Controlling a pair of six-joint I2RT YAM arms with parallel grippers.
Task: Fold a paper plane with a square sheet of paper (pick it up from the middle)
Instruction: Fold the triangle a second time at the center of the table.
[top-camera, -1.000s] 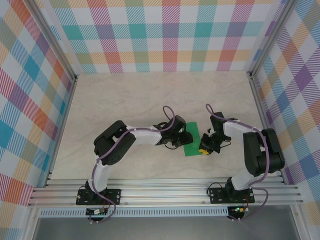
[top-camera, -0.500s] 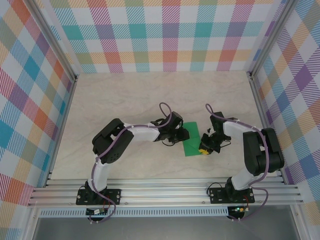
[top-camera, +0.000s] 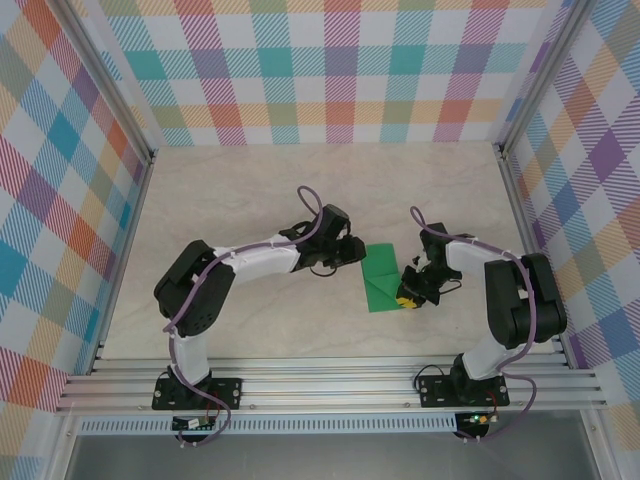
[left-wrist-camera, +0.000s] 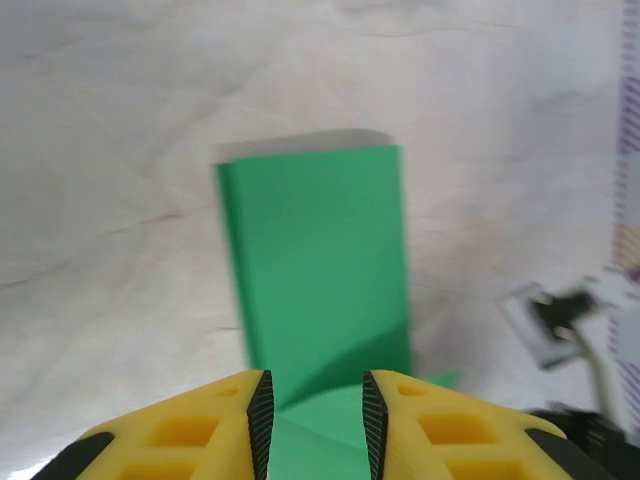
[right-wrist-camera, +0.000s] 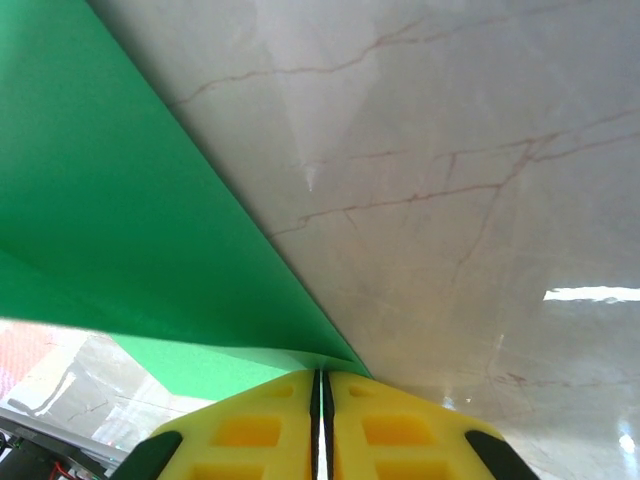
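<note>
The creased green sheet of paper lies on the desk between the arms. The right end effector pinches its near right corner, fingers closed. The left end effector is open just beside its far left edge.

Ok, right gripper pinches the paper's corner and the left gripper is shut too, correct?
No. The left gripper is open, fingers apart, per the left wrist view. The right gripper does pinch the paper at its corner.

Creased green paper on table, right gripper at its near corner — seemingly pinching, left gripper beside
</note>
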